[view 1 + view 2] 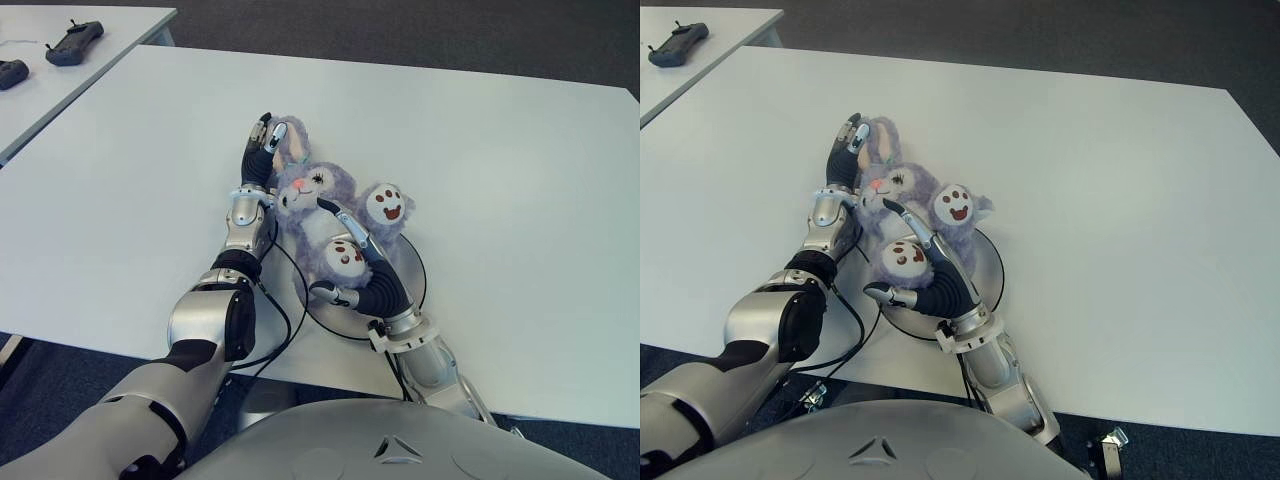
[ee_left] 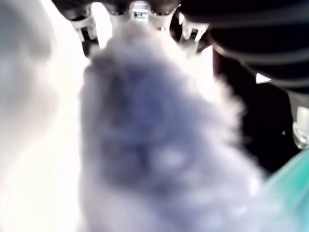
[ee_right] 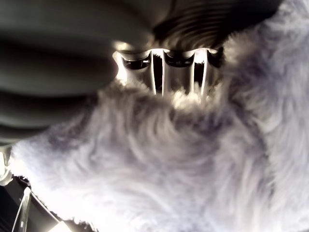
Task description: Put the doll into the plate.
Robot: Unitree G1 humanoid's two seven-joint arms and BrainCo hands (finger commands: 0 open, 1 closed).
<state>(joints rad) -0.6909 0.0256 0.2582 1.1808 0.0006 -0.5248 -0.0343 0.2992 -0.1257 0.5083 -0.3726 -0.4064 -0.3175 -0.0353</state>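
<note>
A purple plush bunny doll point(image 1: 318, 212) lies on its back, its legs and lower body over the round black-rimmed plate point(image 1: 417, 268) and its head and ears on the table beyond the rim. My left hand point(image 1: 260, 150) lies along the doll's right side, fingers straight beside the ear, touching the fur. From the near side my right hand point(image 1: 372, 272) reaches over the doll's belly with fingers stretched out and thumb spread by a foot. Both wrist views are filled with purple fur point(image 2: 159, 145) point(image 3: 159, 159) against the palms.
The white table point(image 1: 500, 160) stretches wide to the right and far side. A second table at the far left carries two black controllers point(image 1: 73, 42) point(image 1: 10, 72). A black cable point(image 1: 285, 325) loops near the table's front edge by the plate.
</note>
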